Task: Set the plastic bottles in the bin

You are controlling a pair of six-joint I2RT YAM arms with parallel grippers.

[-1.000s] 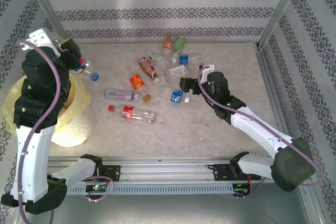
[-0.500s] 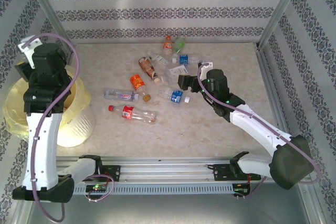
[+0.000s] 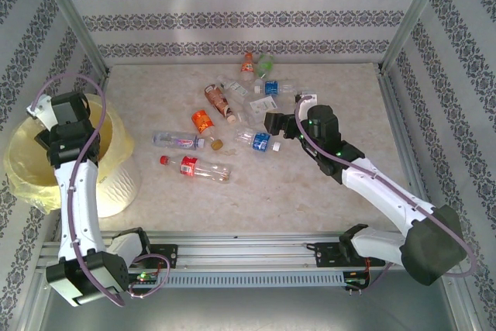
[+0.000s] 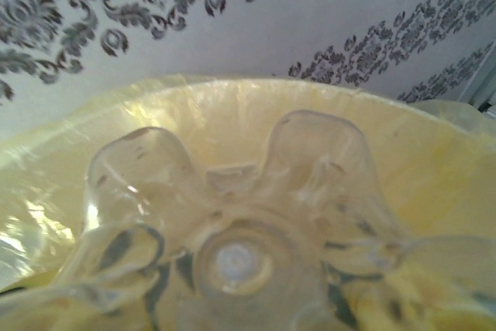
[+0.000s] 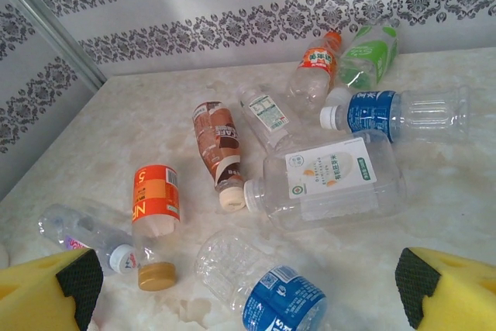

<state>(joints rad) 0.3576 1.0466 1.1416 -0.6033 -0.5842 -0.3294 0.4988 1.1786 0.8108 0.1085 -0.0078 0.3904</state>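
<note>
Several plastic bottles lie in a loose cluster mid-table, among them a red-labelled one (image 3: 194, 166), an orange-labelled one (image 3: 203, 121) and a brown one (image 3: 219, 100). My left gripper (image 3: 63, 123) points mostly sideways over the bin (image 3: 116, 131), a round bucket lined with a pale yellow bag (image 4: 434, 176). It is opening around a clear bottle whose ribbed base (image 4: 232, 257) hides its fingers in the left wrist view. My right gripper (image 5: 246, 294) stands open well above the table near a blue-labelled bottle (image 5: 267, 292), its yellow fingers on either side and touching nothing.
Close by in the right wrist view lie a wide white-labelled bottle (image 5: 333, 184), the orange-labelled one (image 5: 155, 211) and the brown one (image 5: 218, 145). Patterned walls and metal posts (image 3: 403, 29) close in the table. Bare tabletop (image 3: 294, 191) stretches along the front.
My left arm has moved lower over the bin, carrying its bottle. The right gripper has stayed open near the blue-labelled bottle, shifting only slightly.
</note>
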